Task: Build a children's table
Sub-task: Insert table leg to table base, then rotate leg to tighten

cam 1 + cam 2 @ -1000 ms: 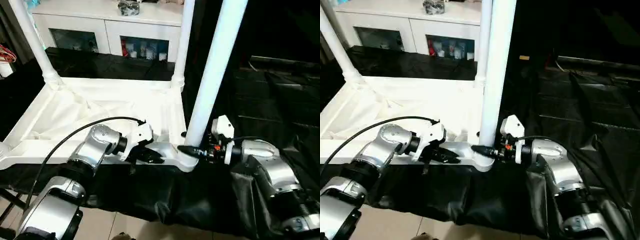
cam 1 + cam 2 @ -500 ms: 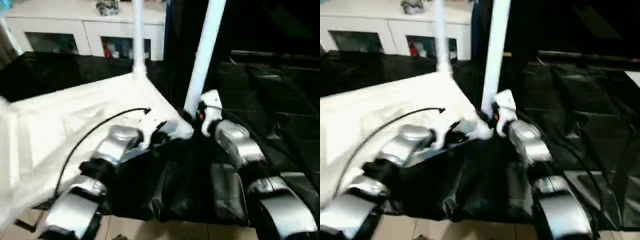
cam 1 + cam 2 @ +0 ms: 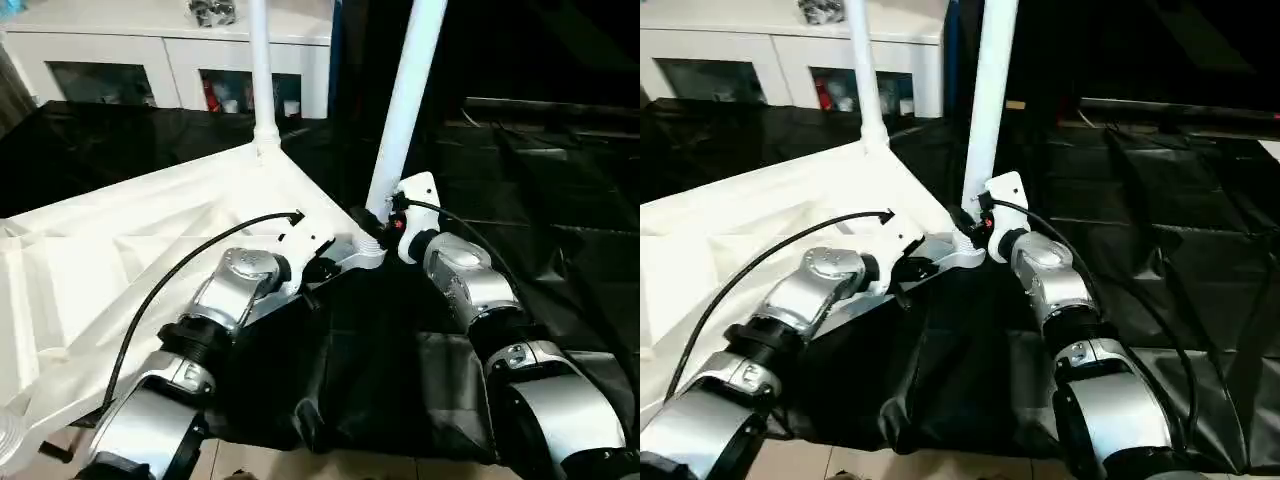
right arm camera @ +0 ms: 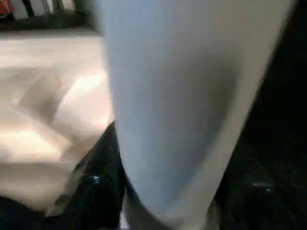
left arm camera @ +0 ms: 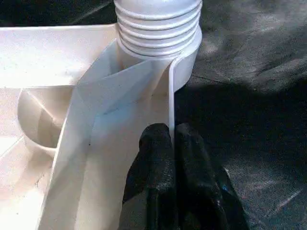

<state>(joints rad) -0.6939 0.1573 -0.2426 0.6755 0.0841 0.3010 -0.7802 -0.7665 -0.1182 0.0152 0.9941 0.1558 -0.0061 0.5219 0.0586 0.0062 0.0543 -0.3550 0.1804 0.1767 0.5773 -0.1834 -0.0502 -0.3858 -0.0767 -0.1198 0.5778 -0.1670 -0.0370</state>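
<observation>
Your left claw [image 5: 172, 143] is pinched on the thin rim of the tabletop [image 3: 150, 240], just beside the corner socket — fingers [image 5: 156, 158] pressed together with the wall between them. Your right claw [image 3: 372, 222] sits at the base of the near leg [image 3: 405, 100], its fingers around the tube where it enters that socket. The top lies underside-up on black sheeting [image 3: 540, 200], another leg [image 3: 260, 70] upright at the far corner.

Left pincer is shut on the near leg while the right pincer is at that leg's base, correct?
Not quite. The left pincer is shut on the tabletop rim beside the socket, as the left wrist view shows. The right pincer is indeed at the leg's base.
</observation>
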